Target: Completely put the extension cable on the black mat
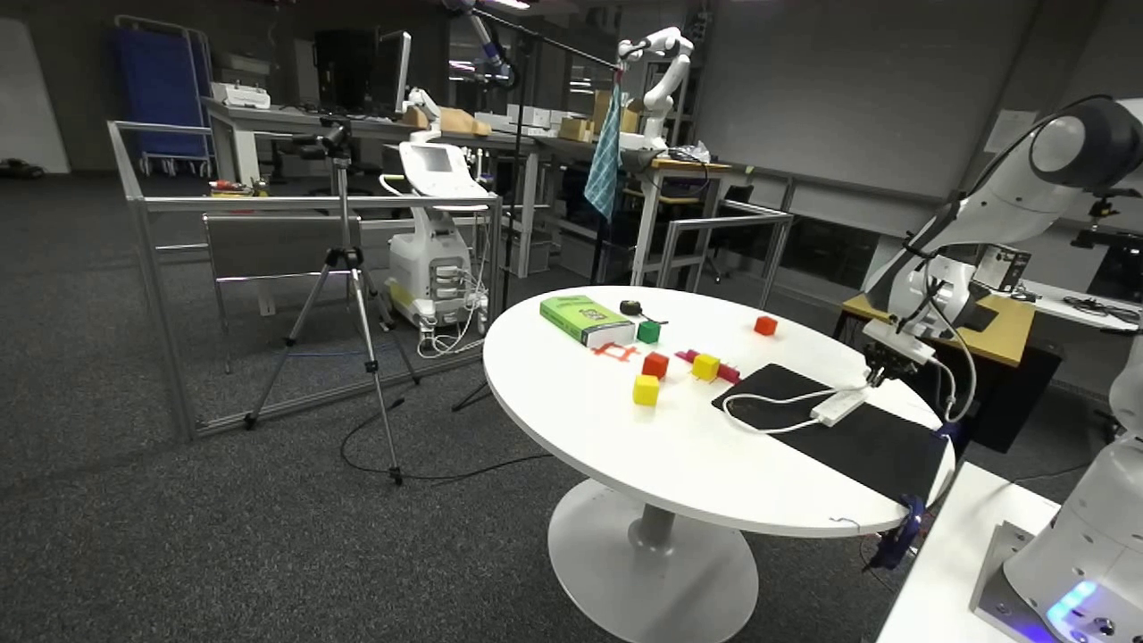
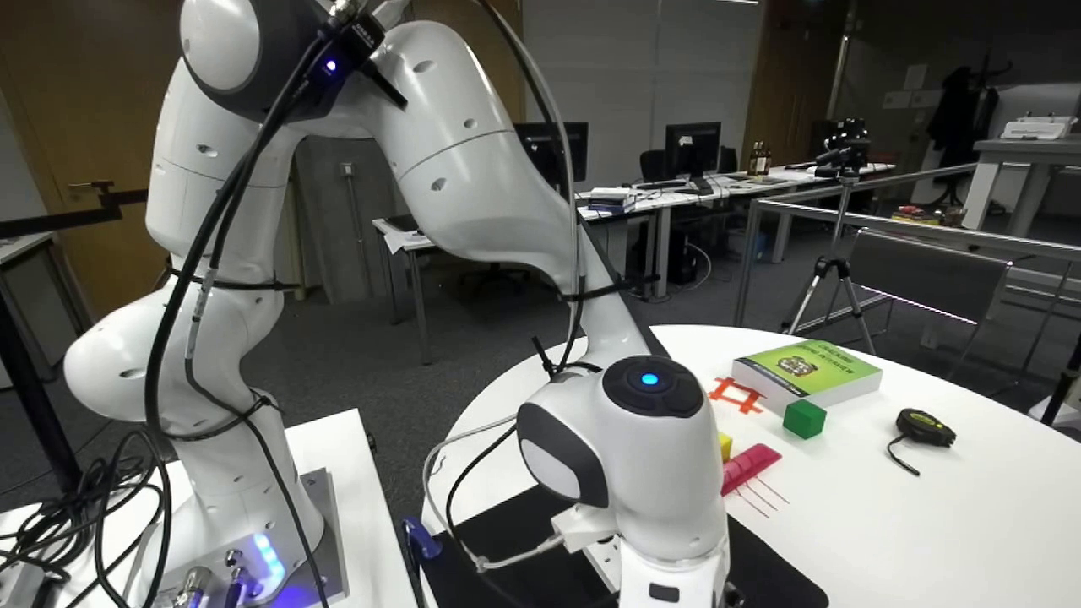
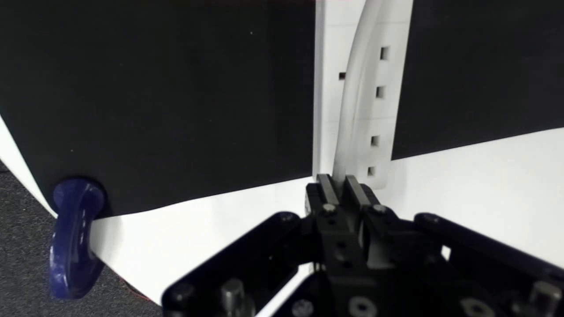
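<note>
The white extension cable (image 1: 838, 407) lies across the black mat (image 1: 893, 442) in an exterior view, its cord looping over the mat's left part. They also show in an exterior view as cable (image 2: 603, 561) and mat (image 2: 507, 557), partly behind the arm. In the wrist view, the strip (image 3: 392, 105) crosses the mat (image 3: 176, 97), and its near end sticks out past the mat's edge onto the white table. My gripper (image 3: 338, 182) is just opening at the white cord at that end. The gripper also shows at the strip in an exterior view (image 1: 875, 377).
A blue clamp (image 3: 75, 237) grips the table edge at the mat's corner. Red (image 1: 655, 364), yellow (image 1: 646, 390) and green (image 1: 649, 332) blocks, a pink piece (image 2: 752, 466), a green book (image 1: 585, 320) and a tape measure (image 2: 925, 427) are on the round white table (image 1: 571, 420).
</note>
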Robot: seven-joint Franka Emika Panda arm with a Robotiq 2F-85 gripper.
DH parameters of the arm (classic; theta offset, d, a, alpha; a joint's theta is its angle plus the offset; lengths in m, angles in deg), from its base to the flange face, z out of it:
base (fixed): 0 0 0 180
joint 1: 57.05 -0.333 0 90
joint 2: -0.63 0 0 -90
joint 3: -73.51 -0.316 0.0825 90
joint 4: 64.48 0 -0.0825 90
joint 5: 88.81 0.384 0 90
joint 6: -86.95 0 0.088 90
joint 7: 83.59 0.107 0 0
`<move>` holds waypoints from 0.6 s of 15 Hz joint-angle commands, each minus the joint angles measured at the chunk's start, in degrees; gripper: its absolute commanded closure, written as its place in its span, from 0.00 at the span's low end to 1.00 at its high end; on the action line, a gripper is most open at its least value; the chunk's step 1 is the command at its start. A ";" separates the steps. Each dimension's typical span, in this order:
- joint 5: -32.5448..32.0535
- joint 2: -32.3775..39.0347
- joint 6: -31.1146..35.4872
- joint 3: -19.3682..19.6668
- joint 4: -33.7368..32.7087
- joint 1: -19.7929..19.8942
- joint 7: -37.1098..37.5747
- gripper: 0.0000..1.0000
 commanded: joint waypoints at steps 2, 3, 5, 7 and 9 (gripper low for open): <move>-1.05 0.86 5.30 1.48 2.25 -2.30 2.10 0.52; -1.15 1.12 6.03 1.59 2.42 -2.62 2.17 0.43; -1.03 1.20 8.05 1.03 3.04 -2.72 1.33 0.30; -0.54 0.05 10.94 0.11 4.52 -2.72 -1.59 0.13; -0.55 -2.91 15.09 -2.74 7.31 -0.70 -7.01 0.01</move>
